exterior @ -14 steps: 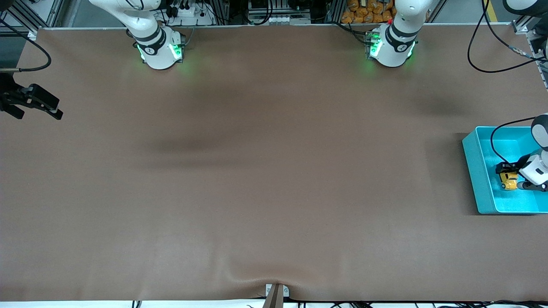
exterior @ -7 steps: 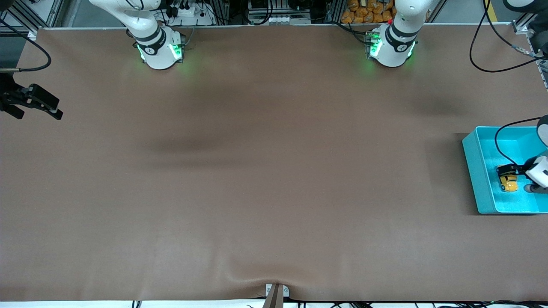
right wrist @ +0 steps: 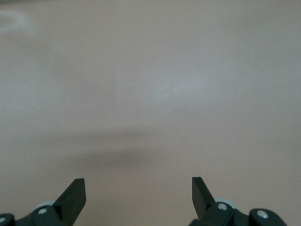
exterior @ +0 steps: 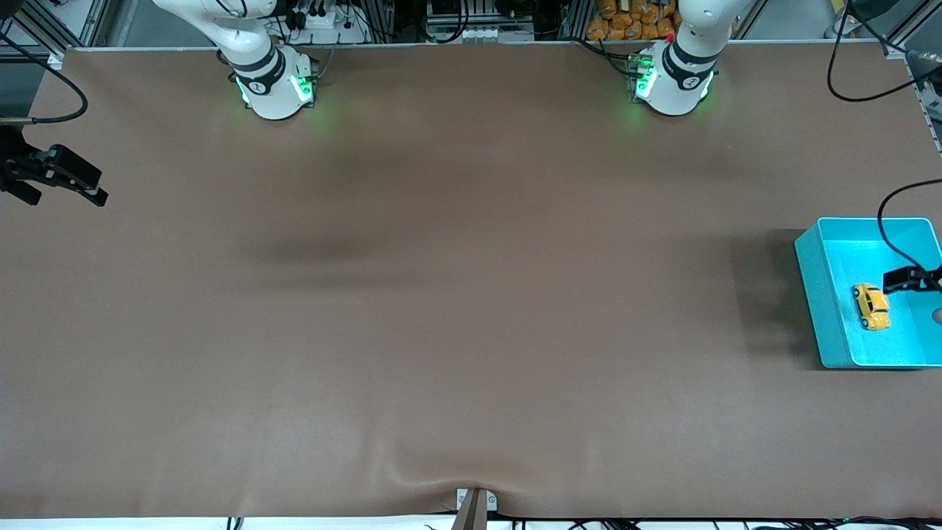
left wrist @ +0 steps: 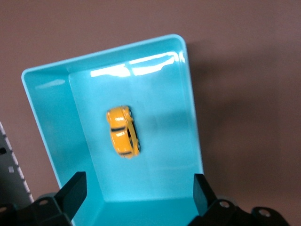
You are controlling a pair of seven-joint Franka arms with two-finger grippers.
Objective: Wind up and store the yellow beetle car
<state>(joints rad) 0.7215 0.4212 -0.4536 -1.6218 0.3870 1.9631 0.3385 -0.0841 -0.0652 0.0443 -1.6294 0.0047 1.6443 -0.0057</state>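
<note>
The yellow beetle car [exterior: 871,306] lies on its wheels on the floor of the teal bin [exterior: 813,294] at the left arm's end of the table. In the left wrist view the car [left wrist: 123,131] lies free in the bin [left wrist: 47,122]. My left gripper [left wrist: 138,188] is open and empty above the bin, clear of the car. In the front view only one of its fingers [exterior: 901,279] shows, at the picture's edge. My right gripper [exterior: 59,179] waits over the right arm's end of the table, open and empty [right wrist: 138,188].
A black cable [exterior: 894,235] of the left arm hangs over the bin. The two arm bases [exterior: 276,85] [exterior: 671,82] stand along the table's edge farthest from the front camera. A small clamp [exterior: 475,504] sits at the nearest edge.
My left gripper has let go of the car, opened and risen away from it toward the table's end. The car stays in the bin. The right arm has not moved.
</note>
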